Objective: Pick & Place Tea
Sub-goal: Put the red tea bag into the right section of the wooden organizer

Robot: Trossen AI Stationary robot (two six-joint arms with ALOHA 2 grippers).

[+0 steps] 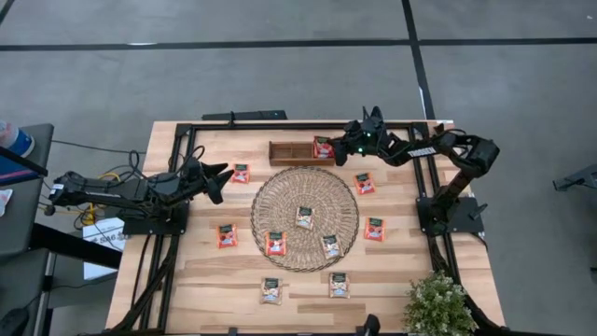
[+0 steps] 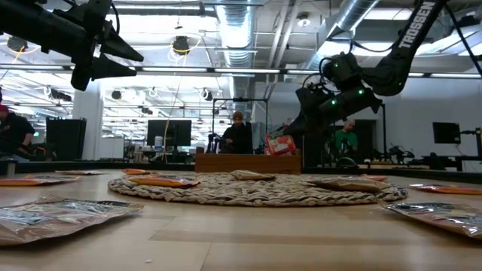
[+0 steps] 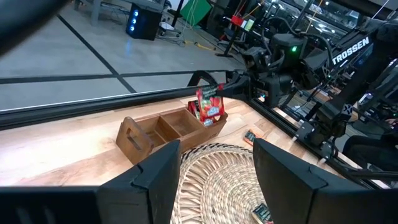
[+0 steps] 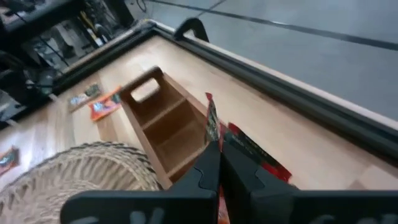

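Right fingers (image 4: 219,163): pinched tight on a small flat red-orange tea sachet (image 1: 323,147), which hangs on edge over the end compartment of the brown wooden divided tray (image 1: 289,152) nearest the right arm; at least one more red sachet already seems to stand in that compartment.
Left fingers (image 3: 214,171): partly open, holding nothing, hovering off the surface beside the round woven straw mat (image 1: 305,218), near a red sachet (image 1: 241,173) on the pale wooden surface (image 1: 201,280).
Remaining tea: three sachets lie on the mat, one red, two pale beige with dark green tops; more of both kinds lie scattered on the surface around it.
Risk, snagging: the grip looks to be near one edge, so the sachet may swing and catch the tray wall or the sachet already inside, then tip out when let go.
Risk, wrong slot: the compartments sit close together, so a slight drift along the tray could drop it across a divider.
Risk, tray shift: pressing down against the wall could nudge the light tray along the surface.
Risk, arms: the left arm waits well apart, so a clash looks unlikely for now.
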